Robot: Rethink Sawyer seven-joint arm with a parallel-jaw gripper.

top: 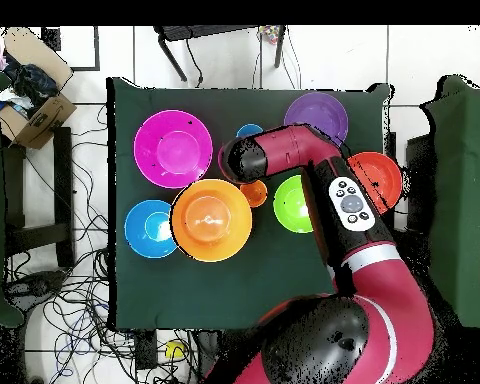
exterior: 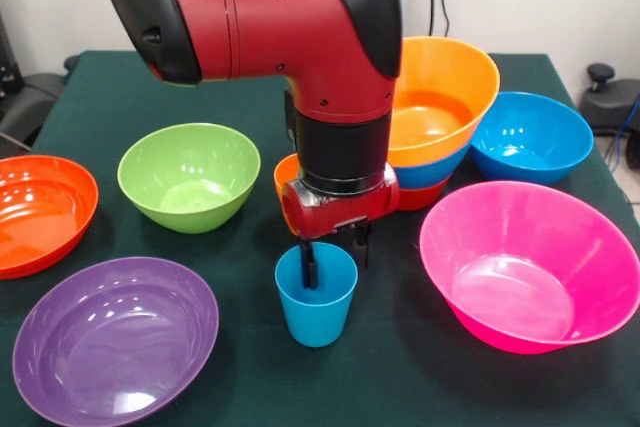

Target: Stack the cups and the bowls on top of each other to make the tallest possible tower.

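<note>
- I have the gripper [exterior: 335, 252] down at the light blue cup [exterior: 316, 296], one finger inside the rim and one outside the far wall; they have not closed on it.
- The cup stands upright on the green table [exterior: 400, 377], between the purple bowl [exterior: 113, 338] and the pink bowl [exterior: 530, 267].
- The tower [exterior: 437, 112] stands behind: an orange bowl nested on blue and red ones.
- I judge the cup light, stiff and slick; pinching its wall near the rim suits it.
</note>
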